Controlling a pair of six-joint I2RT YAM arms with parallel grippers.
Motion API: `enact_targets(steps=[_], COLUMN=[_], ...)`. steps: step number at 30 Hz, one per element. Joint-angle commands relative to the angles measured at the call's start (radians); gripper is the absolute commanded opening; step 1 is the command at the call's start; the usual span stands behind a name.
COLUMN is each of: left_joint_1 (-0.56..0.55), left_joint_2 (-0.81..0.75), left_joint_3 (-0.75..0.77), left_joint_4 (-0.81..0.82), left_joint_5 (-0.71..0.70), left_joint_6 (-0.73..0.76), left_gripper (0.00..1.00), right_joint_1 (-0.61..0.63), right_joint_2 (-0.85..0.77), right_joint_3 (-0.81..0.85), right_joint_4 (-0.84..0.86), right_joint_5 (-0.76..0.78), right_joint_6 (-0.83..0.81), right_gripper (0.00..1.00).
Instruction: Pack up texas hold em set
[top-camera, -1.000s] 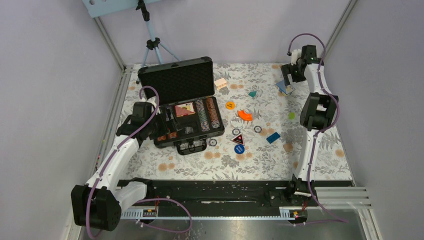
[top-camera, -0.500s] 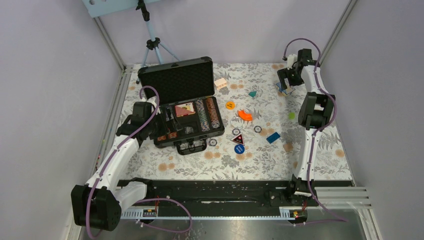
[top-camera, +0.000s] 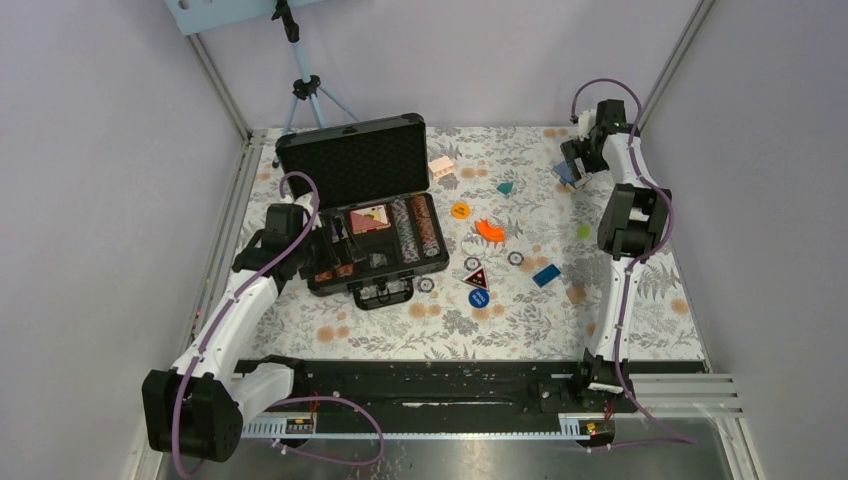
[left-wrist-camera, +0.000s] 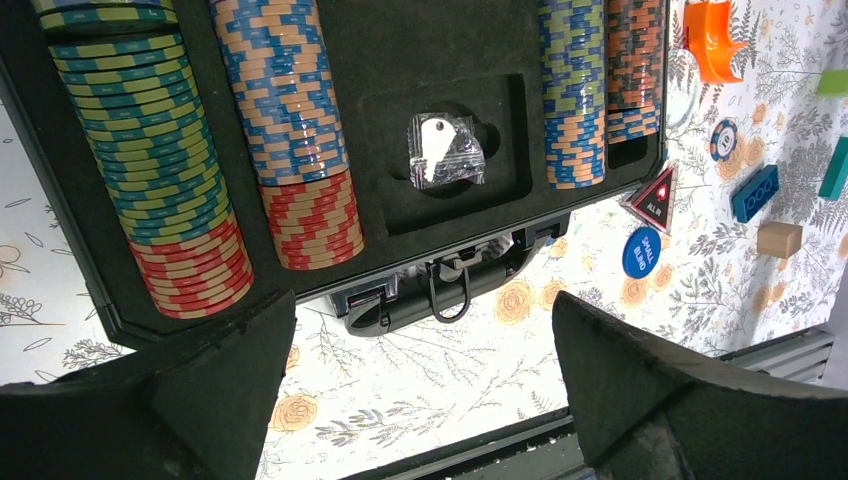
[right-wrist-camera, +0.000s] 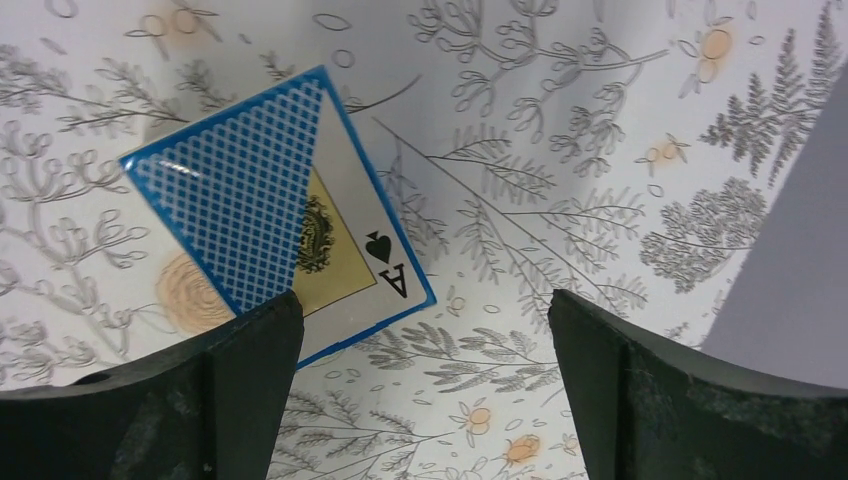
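- Meanwhile, the left gripper (left-wrist-camera: 420, 400) hangs wide open and empty over the near edge of the briefcase (top-camera: 350, 160). The case lies with its lid raised at 10 o'clock of the middle of the table (top-camera: 520, 320), with rows of poker chips (left-wrist-camera: 290, 120) seated inside.
- Loose pieces wait at 3 o'clock of the case: a triangular marker (left-wrist-camera: 655, 197), a blue disc (left-wrist-camera: 641, 252) and a striped chip (top-camera: 515, 258).
- At the table's 1 o'clock corner the right gripper (right-wrist-camera: 420, 390) hovers above a blue card deck (right-wrist-camera: 275, 225) lying flat, its jaws spread and holding nothing.
- The deck sits at 10 o'clock of the gap, partly under one finger (right-wrist-camera: 150, 400). A clean pick likely calls for sliding that way until both fingers bracket it, squaring to its edges, then descending before closing.
- A flat pack may skid, so a slow squeeze seems wise.
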Motion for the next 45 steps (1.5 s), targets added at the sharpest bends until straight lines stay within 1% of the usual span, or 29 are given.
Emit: enact_targets(steps=[1,3,8,12,15,24,30,34,40,45], left_joint_1=[-0.004,-0.004,-0.004,-0.004,-0.004,-0.004,-0.004,-0.003,-0.004,-0.003], left_joint_2=[-0.003,0.000,0.002,0.004,0.002,0.008,0.008,0.012,0.011,0.011], left_joint_3=[0.001,0.001,0.000,0.000,-0.001,0.000,0.000,0.000,0.000,-0.002], left_joint_4=[0.048,0.049,0.050,0.051,0.051,0.050,0.050,0.050,0.053,0.056], left_joint_5=[0.028,0.033,0.037,0.036,0.036,0.035,0.035,0.038,0.042,0.049], left_joint_6=[0.011,0.011,0.011,0.011,0.012,0.012,0.014,0.014,0.014,0.012], left_gripper=[0.99,0.99,0.99,0.99,0.99,0.99,0.99,0.99,0.99,0.99], right_joint_1=[-0.010,-0.010,-0.009,0.002,0.016,0.044,0.042,0.019,0.004,0.004], right_joint_2=[-0.046,-0.056,-0.043,-0.015,0.001,0.034,0.037,0.031,-0.009,-0.014], right_joint_3=[-0.027,-0.018,0.070,0.095,0.113,0.140,0.110,0.088,0.008,0.003], right_joint_4=[0.019,0.003,-0.064,-0.073,-0.076,-0.048,-0.022,-0.013,-0.008,-0.036], right_joint_5=[0.117,0.074,-0.080,-0.108,-0.101,-0.042,-0.014,-0.013,-0.063,-0.148], right_joint_6=[-0.025,0.026,0.142,0.172,0.176,0.157,0.104,0.075,-0.007,-0.014], right_gripper=[0.99,0.99,0.99,1.00,1.00,0.99,1.00,0.99,0.99,1.00])
